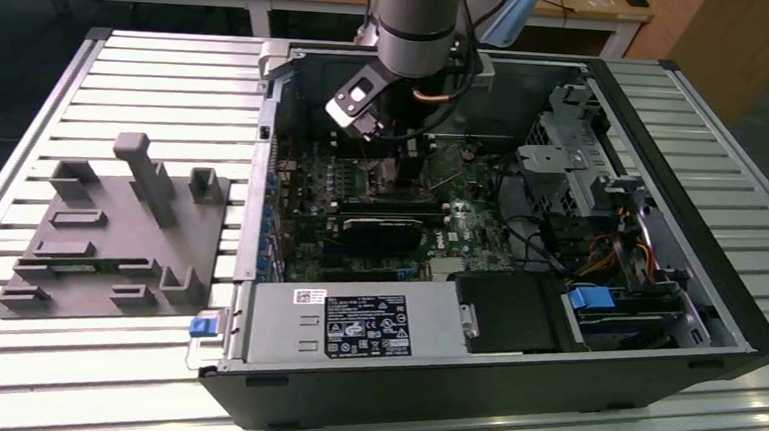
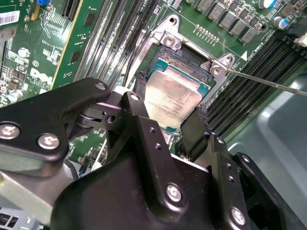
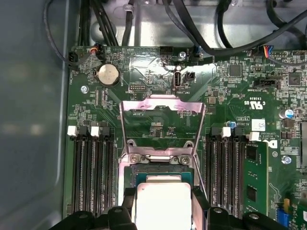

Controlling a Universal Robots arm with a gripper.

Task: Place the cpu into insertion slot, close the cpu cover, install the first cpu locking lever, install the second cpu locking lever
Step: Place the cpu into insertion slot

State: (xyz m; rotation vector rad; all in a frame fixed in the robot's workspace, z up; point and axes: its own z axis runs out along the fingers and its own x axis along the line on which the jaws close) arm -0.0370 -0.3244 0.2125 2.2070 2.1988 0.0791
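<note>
The cpu (image 2: pixel 175 98) sits squarely between the two fingers of the claw (image 2: pixel 170 115), silvery top facing up. In both wrist views the black fingers (image 3: pixel 128 203) press against two opposite edges, so the claw reads as closed on the chip. The insertion slot (image 2: pixel 187 61) lies directly beneath, its dark frame showing past the chip's far edge. Chip and slot look squared to each other, though whether the cpu is already seated or just above the slot cannot be told. In the first wrist view the cpu cover (image 3: pixel 163 102) stands swung open on its hinge at the slot's far edge, clear of the claw, with green board showing through its window. A thin locking lever (image 2: pixel 268 81) runs off beside the slot, unlatched. In the exterior view the arm (image 1: pixel 416 27) reaches down into the open computer case (image 1: pixel 480 402) on the slatted table (image 1: pixel 139 80).
</note>
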